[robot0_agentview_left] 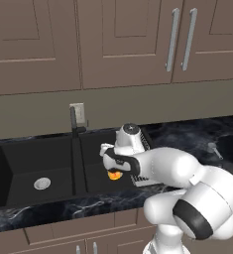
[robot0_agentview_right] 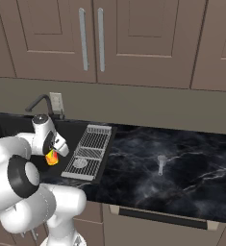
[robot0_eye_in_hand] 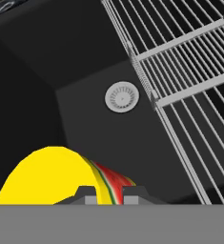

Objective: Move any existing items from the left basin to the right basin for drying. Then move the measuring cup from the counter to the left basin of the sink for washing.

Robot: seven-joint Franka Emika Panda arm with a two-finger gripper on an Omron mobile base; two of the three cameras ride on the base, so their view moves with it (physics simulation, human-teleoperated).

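The two-finger gripper (robot0_eye_in_hand: 108, 194) stood nearly closed, its small dark finger tips (robot0_eye_in_hand: 87, 194) pinched on the rim of the small yellow cylinder-like cup with an orange-red end (robot0_eye_in_hand: 51, 176). A thin band of red, white and green ran around that rim. The cup hung over the narrower black rectangular basin (robot0_eye_in_hand: 85, 124), whose matte floor carried a round silver drain disc (robot0_eye_in_hand: 122, 96) with fine radial slots. Over the right part of the basin lay the white wire rack (robot0_eye_in_hand: 189, 71) of thin parallel rods. On the glossy black marble counter with white veining (robot0_agentview_right: 191, 163), well apart from the sink, lay the tiny grey metal measuring scoop (robot0_agentview_right: 160, 163). The wider black basin (robot0_agentview_left: 33, 163) showed its own silver drain (robot0_agentview_left: 42, 184).
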